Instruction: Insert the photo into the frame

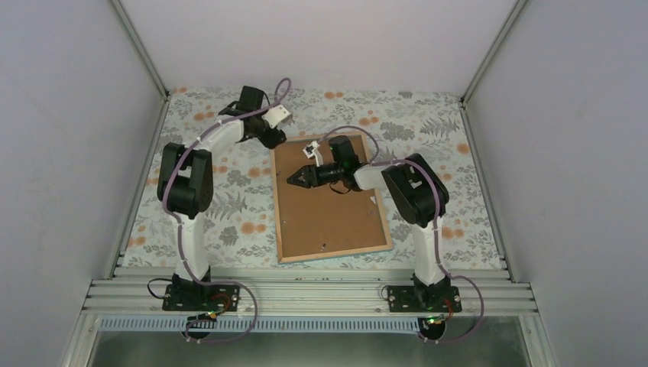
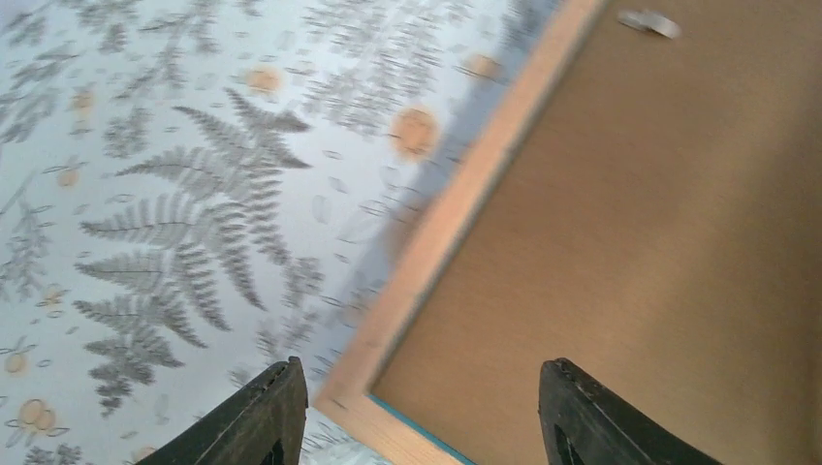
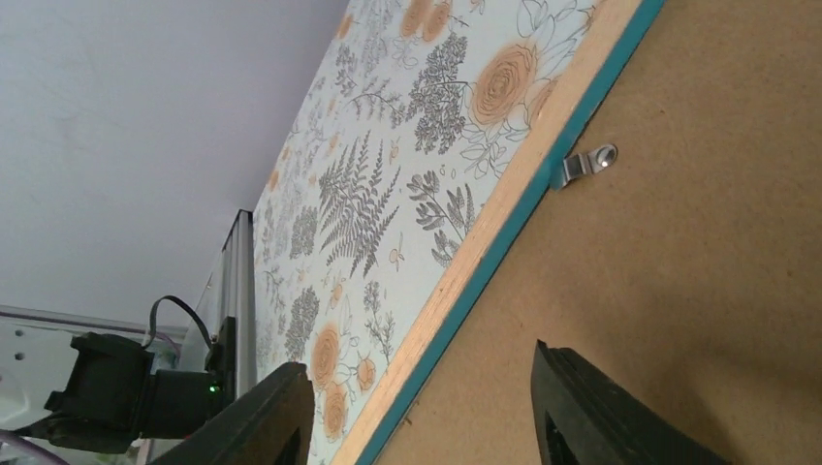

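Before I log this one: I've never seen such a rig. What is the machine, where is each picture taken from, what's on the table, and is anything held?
Two robot arms are bolted at the near edge of a flowered table. The overhead picture looks down from behind them: left arm on the left, right arm on the right. The other two come from a camera on each wrist, aimed along the arm's tip. On the table lies the frame, pale wood back up, with a brown backing board inside it and a metal clip at its edge. The left fingers stand apart at the frame's corner, the right fingers apart over the board. Neither pair holds anything. No photo is visible.
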Action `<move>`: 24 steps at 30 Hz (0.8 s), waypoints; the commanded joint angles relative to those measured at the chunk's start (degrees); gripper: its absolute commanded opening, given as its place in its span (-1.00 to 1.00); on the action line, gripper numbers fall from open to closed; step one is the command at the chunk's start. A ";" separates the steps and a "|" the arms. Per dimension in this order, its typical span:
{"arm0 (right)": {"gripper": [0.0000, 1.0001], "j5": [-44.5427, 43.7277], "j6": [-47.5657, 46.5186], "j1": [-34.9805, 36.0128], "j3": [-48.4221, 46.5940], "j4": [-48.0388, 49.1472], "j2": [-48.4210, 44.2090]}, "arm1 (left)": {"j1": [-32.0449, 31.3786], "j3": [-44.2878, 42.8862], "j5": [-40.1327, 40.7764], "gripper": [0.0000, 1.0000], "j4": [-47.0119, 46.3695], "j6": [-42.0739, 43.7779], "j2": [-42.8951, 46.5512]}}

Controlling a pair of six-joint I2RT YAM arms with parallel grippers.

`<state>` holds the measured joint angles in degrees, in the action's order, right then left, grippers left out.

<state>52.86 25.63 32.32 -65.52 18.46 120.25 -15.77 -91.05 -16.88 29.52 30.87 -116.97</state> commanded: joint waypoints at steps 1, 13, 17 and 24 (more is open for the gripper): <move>0.24 5.49 14.58 0.89 -1.30 11.01 3.59 | 2.26 -6.21 -1.98 0.22 -1.02 -7.46 -5.26; 0.94 2.01 39.71 2.36 -0.64 18.15 7.61 | 2.66 -11.32 0.44 0.25 -4.04 -13.07 -13.56; 0.95 0.05 48.59 2.65 2.05 26.93 8.98 | 2.72 -10.31 -0.34 0.23 -3.20 -12.86 -14.22; 0.97 -1.86 55.59 4.40 0.13 28.45 12.80 | 2.75 -5.64 -1.24 0.12 -3.72 -13.76 -13.23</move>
<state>53.89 75.22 34.22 -65.23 46.72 129.03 -12.95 -99.63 -17.58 24.88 18.11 -130.74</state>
